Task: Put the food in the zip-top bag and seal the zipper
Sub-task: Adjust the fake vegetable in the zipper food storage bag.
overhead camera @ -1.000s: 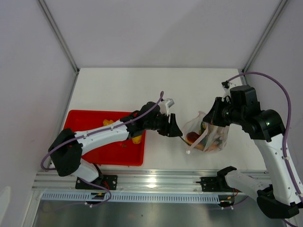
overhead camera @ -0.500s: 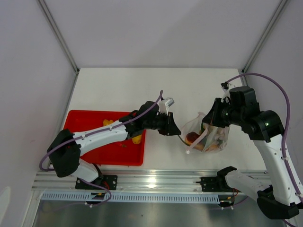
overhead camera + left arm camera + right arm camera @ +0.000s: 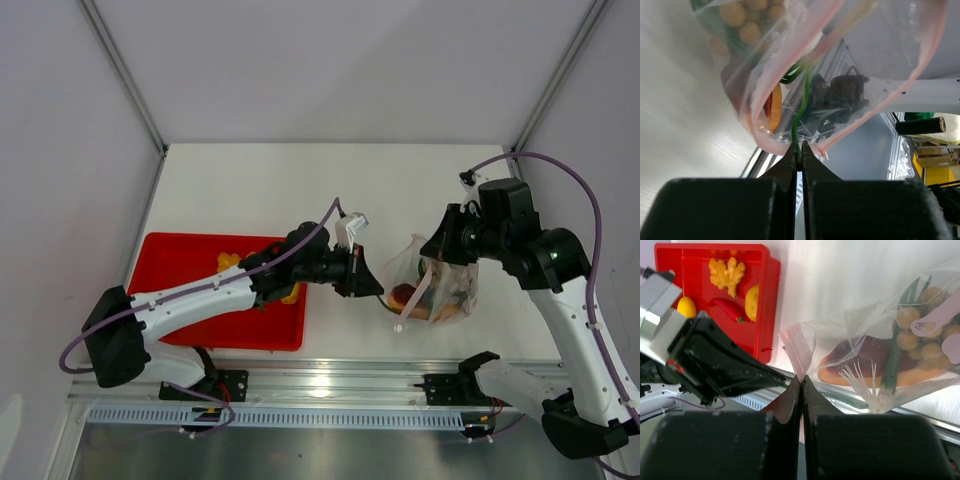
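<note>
The clear zip-top bag (image 3: 448, 292) hangs just right of table centre with its mouth toward the left arm. My right gripper (image 3: 801, 377) is shut on a corner of the pink zipper (image 3: 797, 347) strip and holds the bag up. Inside lie tan balls (image 3: 907, 315), a green stalk (image 3: 895, 357) and the orange-brown wedge (image 3: 860, 376). My left gripper (image 3: 800, 150) is shut on a thin green stalk (image 3: 801, 107) whose far end reaches into the open bag mouth (image 3: 935, 45). In the top view the left gripper (image 3: 372, 288) sits at the bag's left edge.
The red tray (image 3: 225, 340) lies left of the bag under the left arm. It holds a red chili (image 3: 727, 309), a yellow lemon (image 3: 686, 306), a yellow leaf-shaped piece (image 3: 727, 274) and another yellow piece (image 3: 753, 302). The table's near metal rail (image 3: 320, 385) runs just below.
The left gripper went from open to shut on the green stalk at the bag mouth. The left arm shifted slightly nearer and the right gripper moved a little left with the bag.
</note>
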